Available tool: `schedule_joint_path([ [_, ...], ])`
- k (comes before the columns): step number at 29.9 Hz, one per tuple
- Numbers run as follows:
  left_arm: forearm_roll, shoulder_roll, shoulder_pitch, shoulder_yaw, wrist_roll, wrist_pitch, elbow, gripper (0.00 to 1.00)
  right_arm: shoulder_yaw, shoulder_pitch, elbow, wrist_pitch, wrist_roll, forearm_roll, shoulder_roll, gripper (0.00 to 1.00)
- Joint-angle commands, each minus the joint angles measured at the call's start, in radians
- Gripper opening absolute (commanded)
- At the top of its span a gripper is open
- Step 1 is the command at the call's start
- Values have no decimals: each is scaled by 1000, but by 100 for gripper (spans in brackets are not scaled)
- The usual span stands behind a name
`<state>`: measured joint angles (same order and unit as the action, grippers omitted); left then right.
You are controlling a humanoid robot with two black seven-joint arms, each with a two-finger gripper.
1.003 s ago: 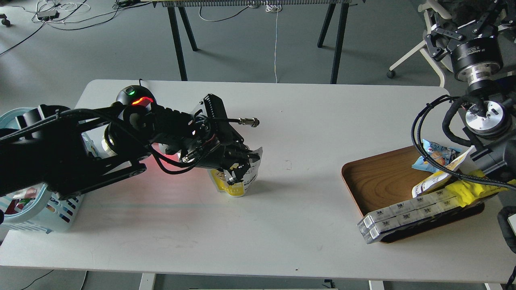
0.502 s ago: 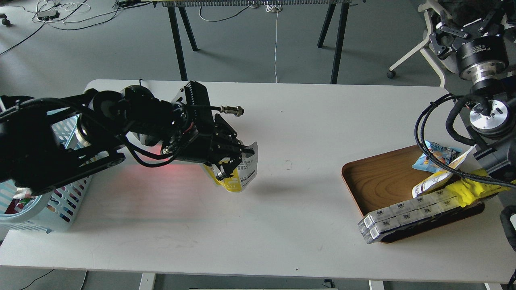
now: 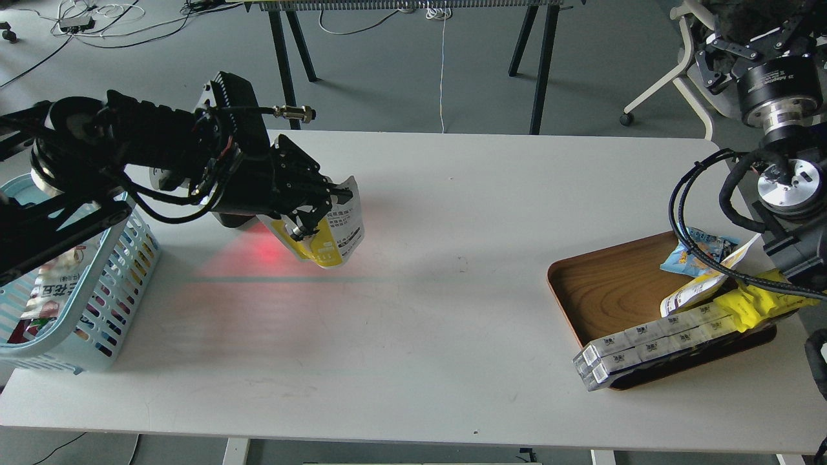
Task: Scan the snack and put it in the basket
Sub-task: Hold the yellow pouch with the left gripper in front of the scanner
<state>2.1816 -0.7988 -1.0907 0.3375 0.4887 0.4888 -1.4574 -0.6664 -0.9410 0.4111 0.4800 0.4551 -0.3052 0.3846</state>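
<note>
My left gripper is shut on the snack, a yellow-and-white pouch with a white text panel, and holds it tilted in the air over the table's left half. A red scanner glow falls on the table just left of the pouch. The light blue basket stands at the table's left edge, left of and below the pouch, with packs inside. My right gripper is raised at the top right above the wooden tray, seen from the side, with nothing seen in it.
A brown wooden tray at the right holds a blue chip bag, a bright-yellow pack and clear boxes. The scanner is hidden behind my left arm. Black cables hang from the right arm over the tray.
My left gripper has lifted the pouch off the table and carried it left and up, toward the basket. The right arm has barely moved.
</note>
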Motion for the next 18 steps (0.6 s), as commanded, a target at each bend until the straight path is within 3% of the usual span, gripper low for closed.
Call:
schedule_joint_path([
  [1,0,3,-1,2,0,0,63,1,-1,-1,0,0,0,0,0,99],
  [9,0,6,0,0,0,0,140,1,-1,-1,2,0,0,0,14,99],
  [18,0,0,-3,0,0,0,138,1,-1,1,2,0,0,0,31,99],
])
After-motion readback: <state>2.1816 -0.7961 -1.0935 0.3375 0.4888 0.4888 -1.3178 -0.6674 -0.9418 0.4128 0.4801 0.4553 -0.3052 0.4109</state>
